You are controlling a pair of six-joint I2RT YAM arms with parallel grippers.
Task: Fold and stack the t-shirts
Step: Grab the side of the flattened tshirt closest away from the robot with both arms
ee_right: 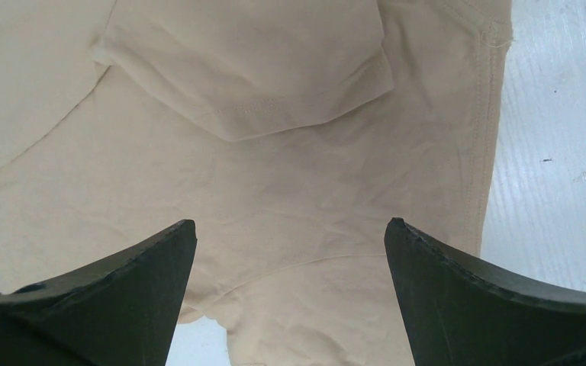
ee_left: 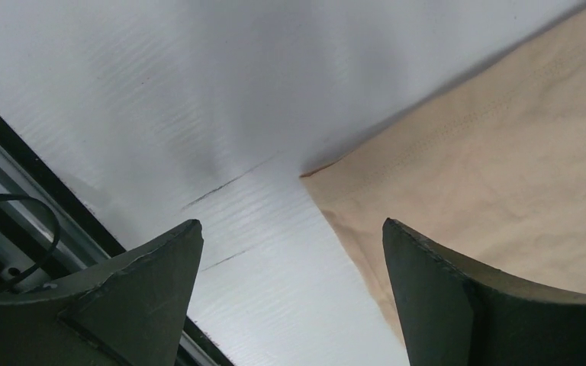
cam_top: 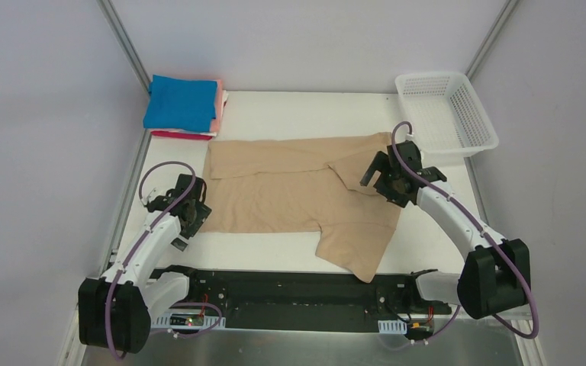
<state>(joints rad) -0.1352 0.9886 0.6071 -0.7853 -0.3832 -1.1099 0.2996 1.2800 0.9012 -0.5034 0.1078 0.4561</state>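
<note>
my left gripper [ee_left: 291, 232] stands wide apart over a corner of the tan shirt [ee_left: 496, 160], mid-frame; my right gripper [ee_right: 290, 227] gapes above its cloth, both holding nothing.

Bright even light, soft shadows, sharp

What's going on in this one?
Two robot arms are partway through folding a tan t-shirt spread flat on the table. The left gripper hangs open over the shirt's near left corner; the right gripper hangs open over the other end, by a sleeve already folded inward. Neither holds anything. A stack of folded shirts, blue on top, sits at the far left corner; a white basket stands at far right.
</note>
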